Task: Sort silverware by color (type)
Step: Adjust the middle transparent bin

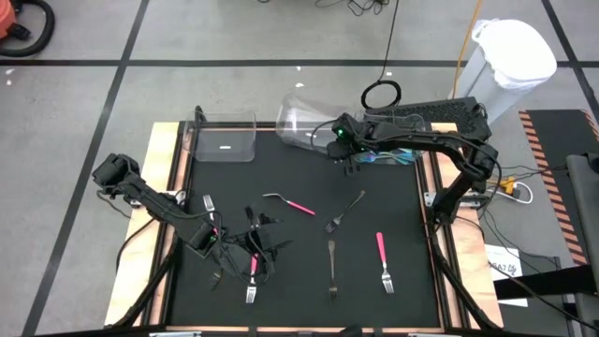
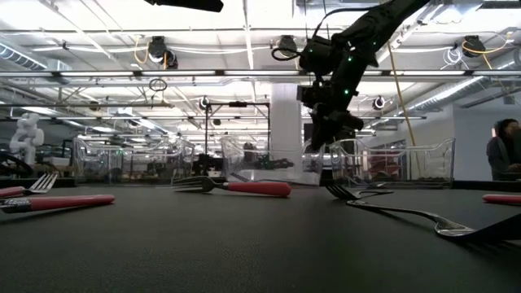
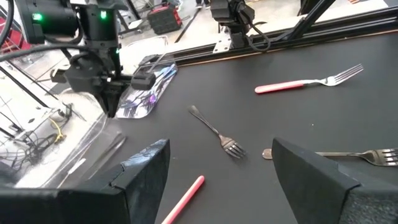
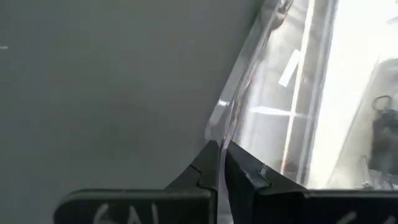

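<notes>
Barely started: forks (image 1: 384, 260) still litter the worktop (image 1: 393, 201) while right gripper (image 4: 221, 163) jaws pinch the tipped clear bin (image 1: 304, 126) rim, left gripper (image 3: 217, 168) jaws wide open, empty.

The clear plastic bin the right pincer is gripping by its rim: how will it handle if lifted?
The clear plastic bin looks thin-walled, so probably light and flexing. The right pincer pinches only its rim, and it already tilts, so it may swing or slip.

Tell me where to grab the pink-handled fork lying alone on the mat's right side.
Grip the pink-handled fork by its pink handle, near the middle, coming straight down from above. It lies flat and apart from other pieces, so fingers can close across the slim handle's width.
</notes>
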You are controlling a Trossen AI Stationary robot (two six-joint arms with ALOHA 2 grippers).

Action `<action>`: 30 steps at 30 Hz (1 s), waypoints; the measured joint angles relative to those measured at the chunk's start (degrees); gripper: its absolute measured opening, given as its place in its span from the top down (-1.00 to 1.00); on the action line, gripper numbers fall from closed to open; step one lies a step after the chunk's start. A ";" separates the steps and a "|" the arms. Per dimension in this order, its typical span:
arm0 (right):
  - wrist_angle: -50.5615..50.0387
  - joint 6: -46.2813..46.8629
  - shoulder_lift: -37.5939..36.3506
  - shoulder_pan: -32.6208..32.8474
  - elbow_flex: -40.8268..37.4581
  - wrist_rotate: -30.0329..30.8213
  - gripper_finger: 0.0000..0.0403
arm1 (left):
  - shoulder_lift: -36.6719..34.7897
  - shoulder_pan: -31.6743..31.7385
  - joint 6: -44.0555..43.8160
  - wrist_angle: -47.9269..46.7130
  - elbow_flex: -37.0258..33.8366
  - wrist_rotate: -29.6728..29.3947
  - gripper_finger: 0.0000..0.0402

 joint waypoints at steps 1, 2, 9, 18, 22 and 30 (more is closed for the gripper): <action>-0.42 0.01 -0.57 0.02 -0.04 -0.30 0.96 | 0.00 0.02 0.00 0.00 0.00 0.00 -0.41; -0.66 0.01 -1.18 0.02 -0.05 -1.11 0.96 | 0.00 0.02 0.04 0.00 0.00 -0.01 -0.41; -3.27 -3.99 -4.29 -0.71 0.03 -10.65 0.96 | 0.00 0.11 1.03 0.10 0.00 -0.24 -0.41; -7.43 -9.21 -4.51 -0.94 0.03 -11.77 0.97 | 0.00 0.15 1.56 1.86 0.02 -0.24 -0.41; -9.07 -10.92 -4.54 -1.52 0.06 -12.28 0.96 | -0.01 0.15 1.55 1.92 0.02 -0.23 -0.41; -9.72 -10.63 -4.52 -3.31 0.07 -14.91 0.96 | 0.00 0.11 1.55 2.14 0.02 -0.22 -0.41</action>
